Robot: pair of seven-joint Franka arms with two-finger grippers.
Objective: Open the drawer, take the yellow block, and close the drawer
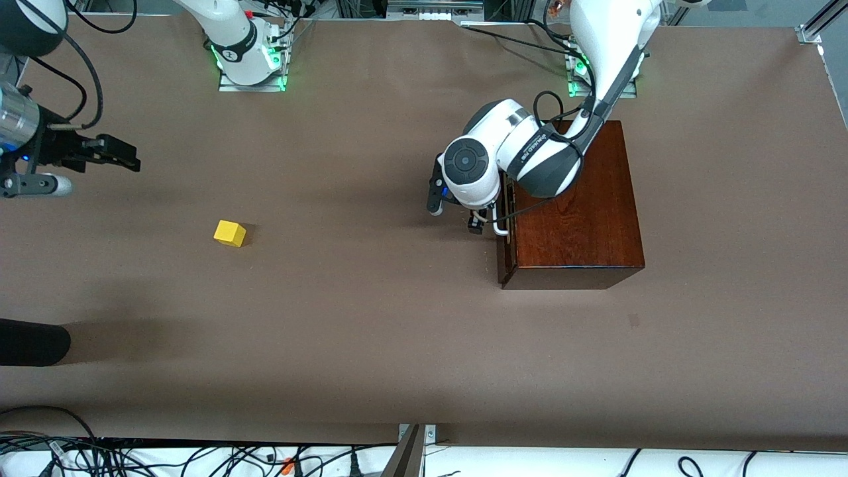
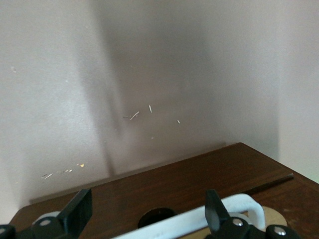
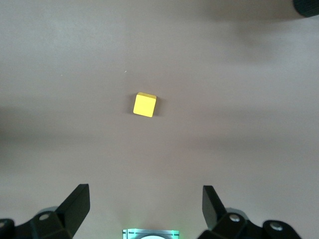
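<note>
The yellow block (image 1: 230,233) lies on the bare table toward the right arm's end; it also shows in the right wrist view (image 3: 144,105). The drawer (image 1: 506,232) sits pushed into the dark-brown box (image 1: 583,212), looking shut or nearly so. My left gripper (image 1: 476,224) is at the drawer's front, open, with the white handle (image 1: 500,228) beside its fingers. In the left wrist view the handle runs behind and past the right finger of the open left gripper (image 2: 148,200). My right gripper (image 1: 129,158) hangs open and empty over the table, apart from the block, and shows open in its own view (image 3: 144,199).
A dark rounded object (image 1: 30,341) juts in at the table's edge at the right arm's end, nearer the front camera than the block. Cables (image 1: 199,457) lie along the near edge. The arm bases (image 1: 252,66) stand along the back edge.
</note>
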